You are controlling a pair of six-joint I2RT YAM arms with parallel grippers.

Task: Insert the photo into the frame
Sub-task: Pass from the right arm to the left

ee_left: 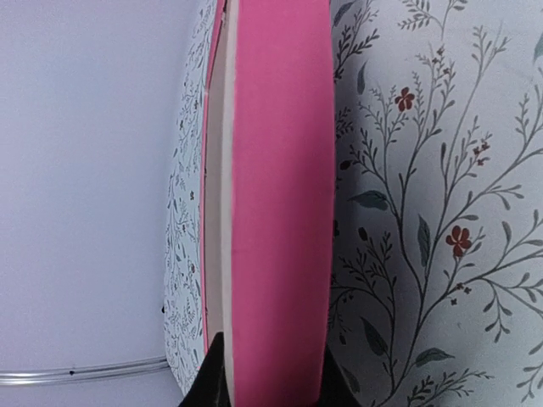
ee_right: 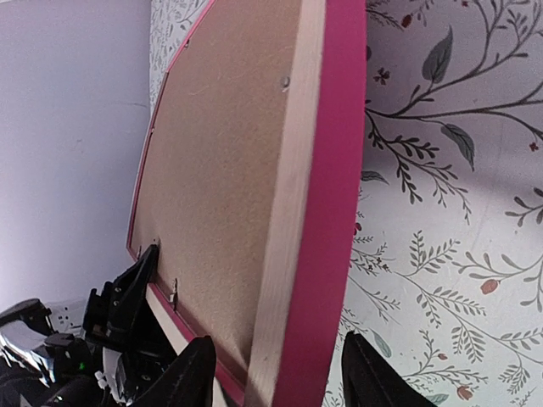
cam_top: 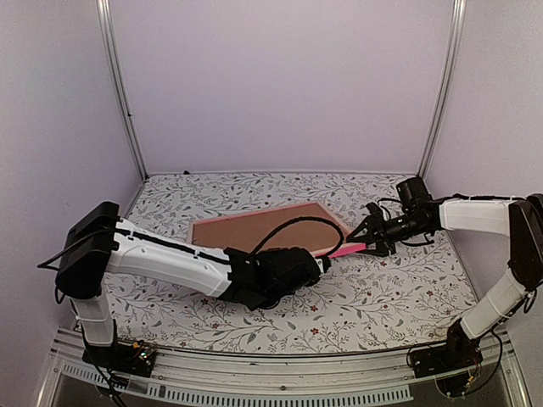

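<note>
Pink wood is sitting pinched between the fingers of our left gripper [cam_top: 322, 261]: the frame [cam_top: 254, 227], near rail. Stiff, probably light, it is stretching beyond them, back side up; its rails are offering the best hold. Fingers of our right gripper [cam_top: 371, 240] are straddling its corner, spread apart. We are seeing no photo.

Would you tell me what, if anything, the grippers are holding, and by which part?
The left gripper pinches the frame by a pink rail; the right gripper straddles a rail too, grip unclear.
</note>
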